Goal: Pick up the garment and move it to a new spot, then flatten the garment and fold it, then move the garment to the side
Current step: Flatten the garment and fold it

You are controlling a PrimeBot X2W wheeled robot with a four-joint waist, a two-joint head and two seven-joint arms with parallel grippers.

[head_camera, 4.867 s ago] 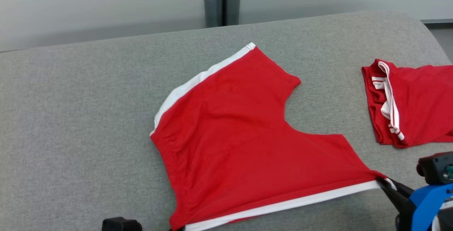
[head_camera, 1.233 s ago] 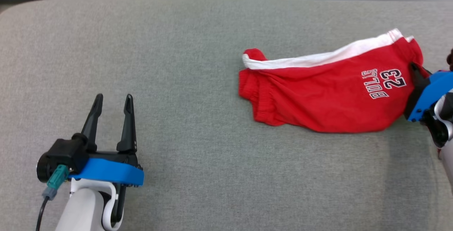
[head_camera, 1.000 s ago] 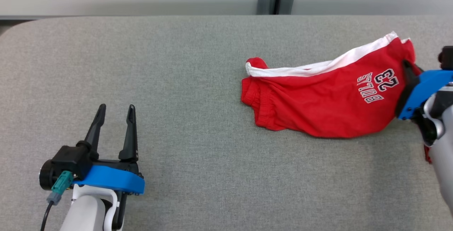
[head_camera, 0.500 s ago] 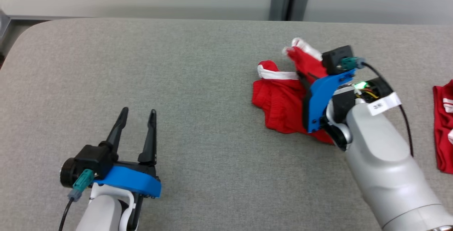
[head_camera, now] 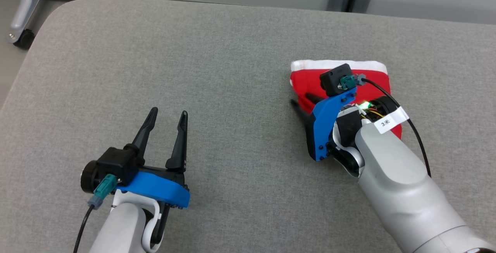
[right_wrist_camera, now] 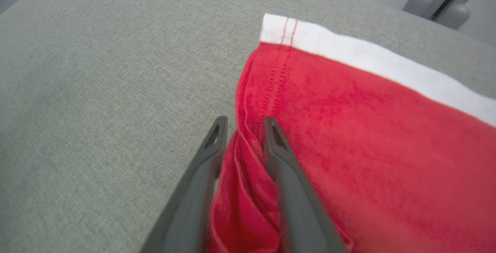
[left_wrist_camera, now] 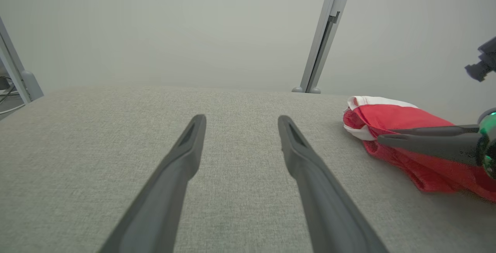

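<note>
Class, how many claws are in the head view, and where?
2. The left claw hovers over grey padding, lower left; the right claw straddles the left edge of the red garment.

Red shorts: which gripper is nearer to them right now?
Right. The right gripper has its fingers either side of a fold at the edge of the shorts; the left gripper sits over bare grey padding, well off to their left.

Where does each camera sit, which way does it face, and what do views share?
Head view: high, looking down at the grey table, left hand, right hand and pale forearms.
Left wrist view: low, along its own fingers, across the table toward the wall.
Right wrist view: steeply down its own fingers onto the red shorts.
Shared: all three show the shorts.
</note>
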